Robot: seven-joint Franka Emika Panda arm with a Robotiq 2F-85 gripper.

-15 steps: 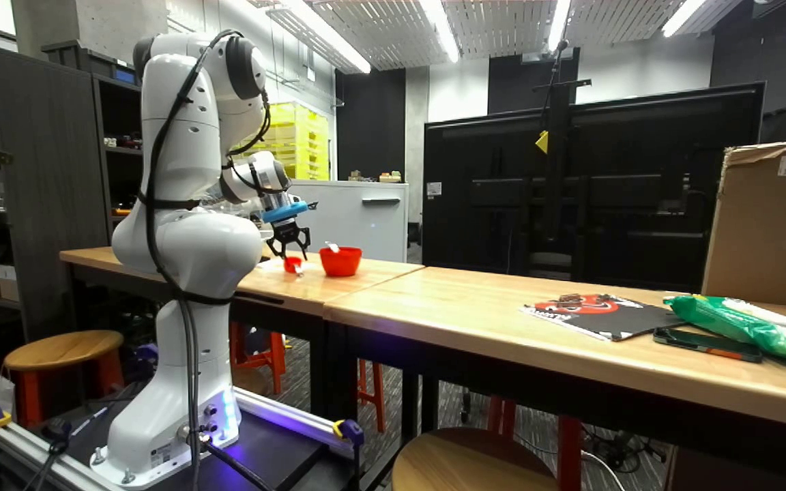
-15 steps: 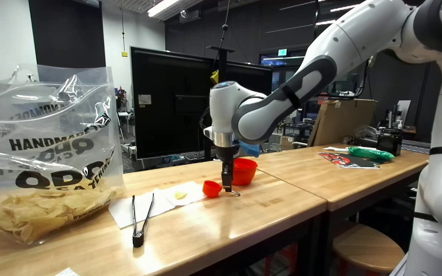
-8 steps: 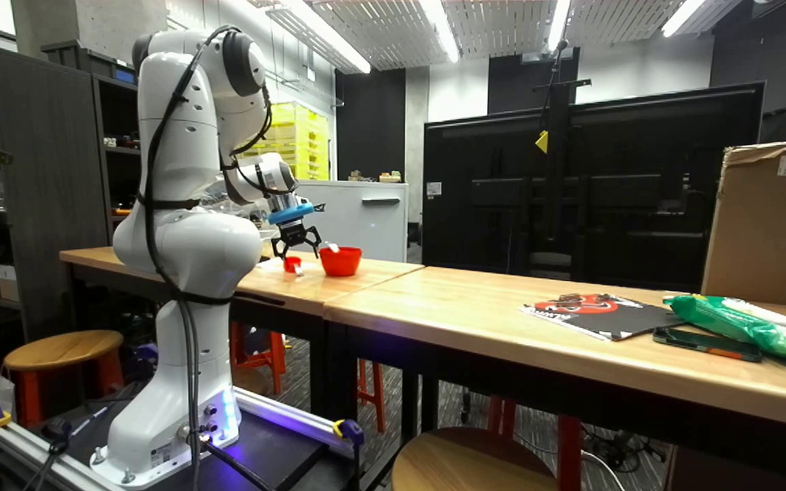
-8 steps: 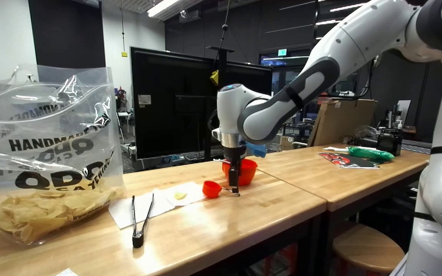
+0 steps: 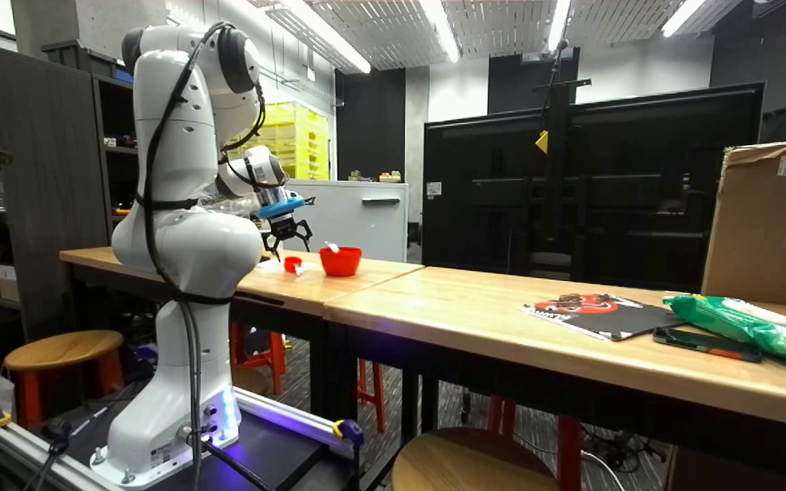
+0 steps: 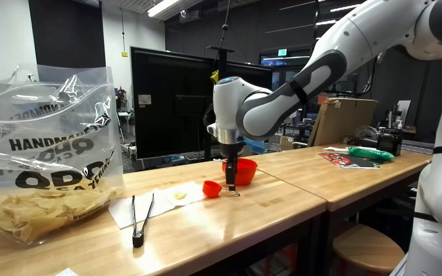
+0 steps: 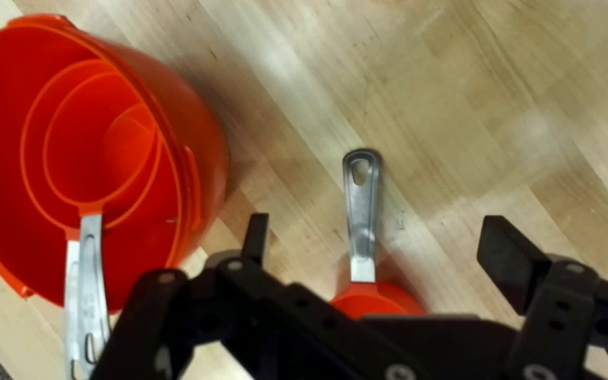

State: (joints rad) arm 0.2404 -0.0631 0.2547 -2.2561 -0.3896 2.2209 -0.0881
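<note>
From where I stand, the gripper (image 7: 377,237) hangs over the table (image 6: 282,199) with its jaws wide apart, holding nothing. Nearest to it is the small red cup (image 6: 211,189), resting on the table at the edge of the napkin (image 6: 140,211); whether those two touch I can't make out. The cup's metal handle (image 7: 362,216) points away from the napkin, and in the wrist view it lies across the gap, with a jaw well off to either side. How high the tips hang above it is hard to tell. The red bowl (image 7: 198,121) stands just beside, with nested cups (image 7: 72,132) inside and their handles (image 7: 91,274) out over its rim. Farther along are a chip (image 6: 180,195) on the napkin, the tongs (image 6: 138,237) and a clear bag of chips (image 6: 48,153). I take the step in hand to be backing away from the cup, having let go of it. As I read it, closing on the handle would call for centring the jaws across it, dropping straight down until the tips flank the metal, and staying clear of the bowl's wall, which sits close to one jaw.
</note>
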